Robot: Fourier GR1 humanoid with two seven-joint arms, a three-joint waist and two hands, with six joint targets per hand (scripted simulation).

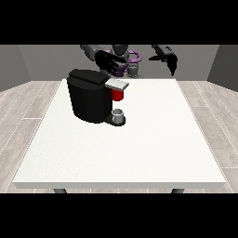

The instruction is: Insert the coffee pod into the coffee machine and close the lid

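Coffee pod first: a grey thing (118,113) sits on the drip stand at the machine's 5 o'clock, but I can't call it the pod. Biggest item, the white table (153,144), bare at 6 o'clock. Next the black coffee machine (90,95), its grey lid (117,84) jutting toward 3 o'clock over a red thing at the machine (118,95). Smaller: the hand at the view's left (109,62) hovers at the machine's 1 o'clock, fingers spread. The hand at the view's right (167,59) hangs idle, fingers relaxed. My call: press the lid squarely from above, palm flat.
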